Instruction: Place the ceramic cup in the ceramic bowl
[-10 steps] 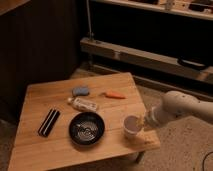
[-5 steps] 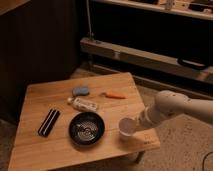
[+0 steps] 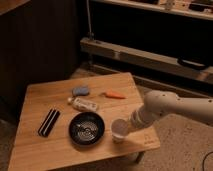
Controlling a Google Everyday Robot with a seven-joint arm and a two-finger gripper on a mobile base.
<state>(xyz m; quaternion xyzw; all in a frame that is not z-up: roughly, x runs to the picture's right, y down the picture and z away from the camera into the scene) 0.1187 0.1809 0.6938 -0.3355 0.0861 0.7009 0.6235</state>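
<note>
The white ceramic cup point(image 3: 119, 129) is upright, just right of the black ceramic bowl point(image 3: 86, 128) on the wooden table point(image 3: 45, 95). My gripper point(image 3: 127, 125) comes in from the right on the white arm point(image 3: 175, 109) and sits right against the cup. The cup is near the bowl's right rim, not inside it. The bowl holds nothing and shows pale ring lines.
A flat black striped bar point(image 3: 48, 122) lies left of the bowl. A white tube point(image 3: 84, 104), a blue-grey lump point(image 3: 80, 91) and an orange carrot-like piece point(image 3: 114, 94) lie behind the bowl. The table's front right edge is close to the cup. Dark shelving stands behind.
The gripper has carried the cup leftward, from near the table's right edge to just beside the bowl's right rim.
</note>
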